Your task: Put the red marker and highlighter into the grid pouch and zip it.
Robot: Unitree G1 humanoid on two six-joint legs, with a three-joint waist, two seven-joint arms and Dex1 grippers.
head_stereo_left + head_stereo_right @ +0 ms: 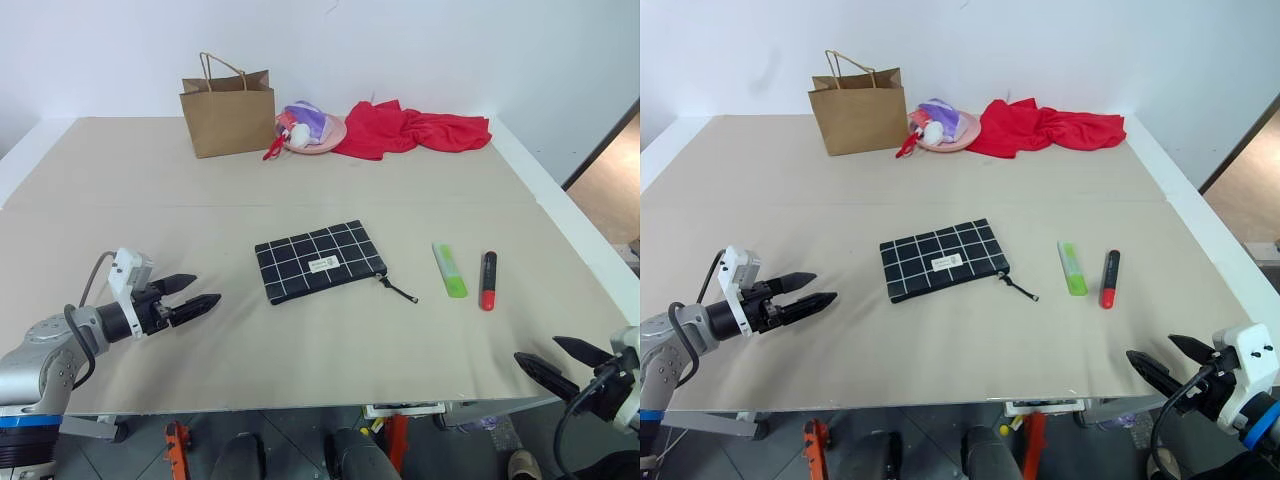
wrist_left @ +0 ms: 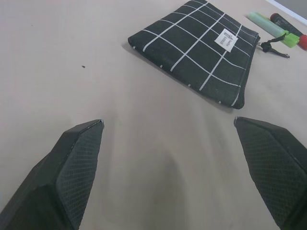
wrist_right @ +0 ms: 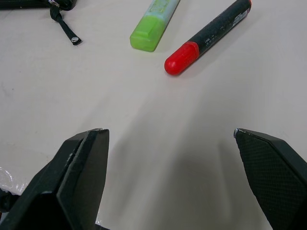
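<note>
The grid pouch [image 1: 318, 260] lies flat in the middle of the table, black with white lines, its zipper cord [image 1: 398, 290] trailing to the right. To its right lie the lime-green highlighter [image 1: 449, 269] and, beside it, the red marker [image 1: 488, 280], both apart from the pouch. My left gripper [image 1: 195, 292] hovers open to the left of the pouch, pointing at it, nothing between its fingers. At the table's front right edge my right gripper [image 1: 560, 358] is open and empty, short of the two pens [image 3: 206, 36].
At the back of the table stand a brown paper bag [image 1: 228, 112], a pink plate with small items [image 1: 312, 130] and a crumpled red cloth [image 1: 412, 129]. The table's front edge [image 1: 300, 405] runs beneath both arms.
</note>
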